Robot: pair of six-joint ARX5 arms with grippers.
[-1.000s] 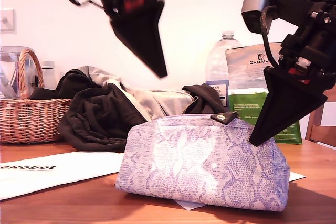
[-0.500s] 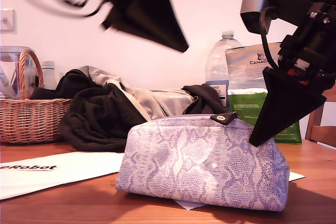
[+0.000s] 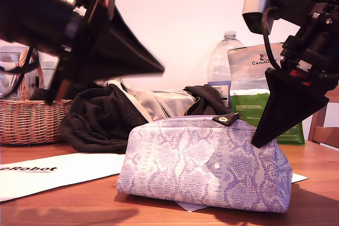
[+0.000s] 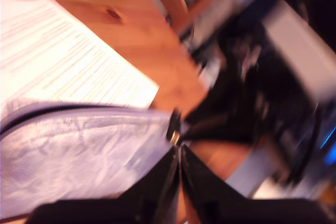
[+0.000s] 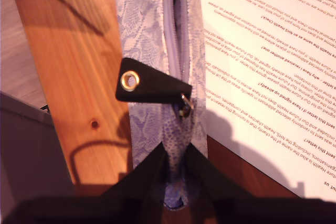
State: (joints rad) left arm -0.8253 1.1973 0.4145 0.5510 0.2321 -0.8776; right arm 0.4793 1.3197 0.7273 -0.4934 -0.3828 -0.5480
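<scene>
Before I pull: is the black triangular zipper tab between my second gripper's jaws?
No, the black triangular zipper tab lies free on the lilac pouch, ahead of my second gripper.

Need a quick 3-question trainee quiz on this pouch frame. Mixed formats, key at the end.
1. True or false: my second gripper has a finger on either side of one end of the snakeskin-print pouch.
2. Multiple choice: what lies under the pouch? A) printed paper B) a tray C) a towel
3. Fill in: my first gripper is up in the air, its jaws ____ and holding nothing.
Key: 1 true; 2 A; 3 shut.
</scene>
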